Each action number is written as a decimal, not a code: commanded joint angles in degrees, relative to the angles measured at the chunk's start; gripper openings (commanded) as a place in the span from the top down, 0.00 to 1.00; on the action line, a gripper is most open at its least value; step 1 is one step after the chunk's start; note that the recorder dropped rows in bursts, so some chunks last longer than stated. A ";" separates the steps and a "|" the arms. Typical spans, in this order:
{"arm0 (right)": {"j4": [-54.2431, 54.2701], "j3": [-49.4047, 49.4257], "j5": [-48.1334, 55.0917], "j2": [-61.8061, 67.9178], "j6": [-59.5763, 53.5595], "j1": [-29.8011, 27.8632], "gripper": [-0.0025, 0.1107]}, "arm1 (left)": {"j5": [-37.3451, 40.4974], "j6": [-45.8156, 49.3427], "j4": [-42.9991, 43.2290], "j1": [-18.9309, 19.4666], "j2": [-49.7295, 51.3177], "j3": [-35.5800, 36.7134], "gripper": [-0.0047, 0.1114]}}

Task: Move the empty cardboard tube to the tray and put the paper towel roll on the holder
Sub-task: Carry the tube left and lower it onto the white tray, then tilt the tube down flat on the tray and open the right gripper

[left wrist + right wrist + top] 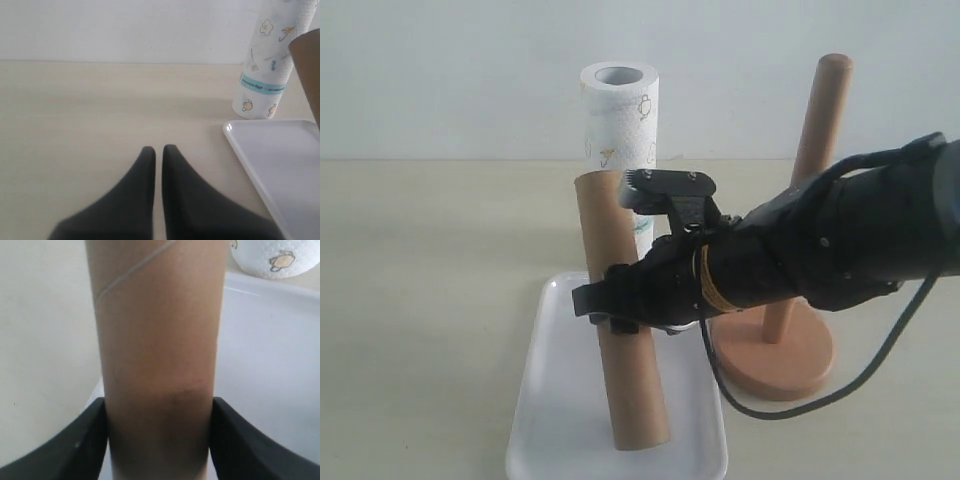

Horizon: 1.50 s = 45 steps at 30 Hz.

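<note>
Tube: brown cardboard cylinder [634, 385], leaning in tray, clamped mid-length by black right hand [610, 302]
Tray: glossy white rounded tray [545, 400]
Roll: embossed white paper towel roll [620, 110], upright behind tray
Holder: wooden disc-and-post stand [823, 110]
Left hand [158, 155]: black fingers together, empty

A: Pose of long brown cardboard tube [635, 390]?
B: Near upright, leaning slightly, lower end inside shallow white rectangular tray [552, 400].
A: And white embossed paper towel roll [620, 120]?
B: Standing on end just behind tray, teal band low.
A: And light wooden holder [775, 365]?
B: Right of tray, disc base flat, slim post upright.
</note>
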 commanded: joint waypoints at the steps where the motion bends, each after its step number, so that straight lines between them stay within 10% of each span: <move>1: -0.04 -0.11 -0.42 1.58 -0.01 0.18 0.98 | -0.09 0.29 0.03 0.24 -0.15 0.17 0.92; 45: 9.16 -0.11 1.42 6.39 -0.03 0.26 0.98 | -0.09 0.29 0.03 0.24 -0.15 0.17 0.92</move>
